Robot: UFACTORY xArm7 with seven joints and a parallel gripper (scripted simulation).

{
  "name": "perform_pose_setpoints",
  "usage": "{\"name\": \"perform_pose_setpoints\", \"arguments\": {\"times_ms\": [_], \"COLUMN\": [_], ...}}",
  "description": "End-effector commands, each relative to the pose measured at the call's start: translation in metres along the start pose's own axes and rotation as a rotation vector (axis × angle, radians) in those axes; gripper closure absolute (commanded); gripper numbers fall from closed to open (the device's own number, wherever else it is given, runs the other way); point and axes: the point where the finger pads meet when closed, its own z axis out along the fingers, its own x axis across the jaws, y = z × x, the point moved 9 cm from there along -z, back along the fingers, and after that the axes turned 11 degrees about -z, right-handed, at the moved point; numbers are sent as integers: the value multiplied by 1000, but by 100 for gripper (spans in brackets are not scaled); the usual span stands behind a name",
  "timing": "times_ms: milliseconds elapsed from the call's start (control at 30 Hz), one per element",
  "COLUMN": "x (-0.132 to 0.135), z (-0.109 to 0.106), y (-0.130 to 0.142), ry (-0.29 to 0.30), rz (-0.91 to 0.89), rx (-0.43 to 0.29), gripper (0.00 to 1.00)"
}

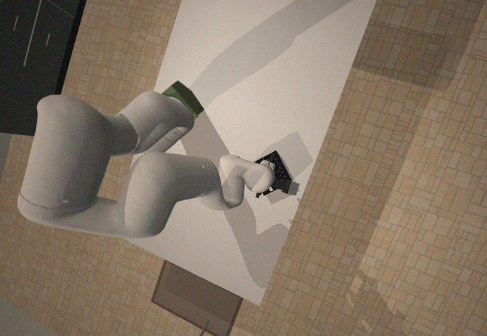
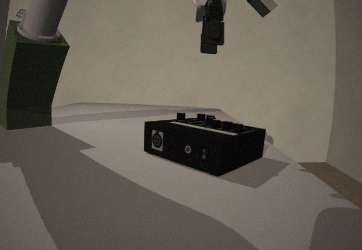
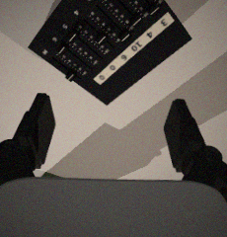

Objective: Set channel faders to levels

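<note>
The black lighting desk [image 1: 282,168] [image 2: 204,144] [image 3: 79,30] stands on its feet on the white table [image 1: 271,79] [image 2: 122,188], near one long edge. Several fader caps [image 2: 213,121] rise from its top. In the wrist view a pale tape strip [image 3: 124,58] runs along one side of the desk. Its numbers include 3, 4 and 10, and the rest are blurred. Rows of faders [image 3: 89,39] lie behind the tape. My gripper [image 3: 111,111] [image 2: 234,29] is open and empty. It hangs high above the desk, a little to the tape side. In the top-down view the arm's wrist covers part of the desk.
The arm's green pedestal [image 1: 182,96] [image 2: 27,76] stands at the table's far side. The desk's back panel carries a socket [image 2: 157,140] and a switch [image 2: 203,153]. The table edge [image 1: 303,190] runs close to the desk, with tiled floor [image 1: 410,198] beyond.
</note>
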Motion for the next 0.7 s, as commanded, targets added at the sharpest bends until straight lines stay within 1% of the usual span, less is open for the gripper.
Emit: {"name": "perform_pose_setpoints", "arguments": {"times_ms": [0, 100, 167, 300, 367, 467, 667], "x": [1, 3, 6, 11, 11, 14, 18], "z": [-1, -3, -5, -9, -9, -11, -6], "y": [-2, -5, -9, -19, -19, -29, -44], "ry": [5, 18, 32, 71, 71, 109, 133], "rz": [23, 90, 164, 387, 387, 611, 927], "rx": [3, 4, 5, 11, 11, 20, 38], "gripper": [0, 0, 0, 0, 0, 0, 0]}}
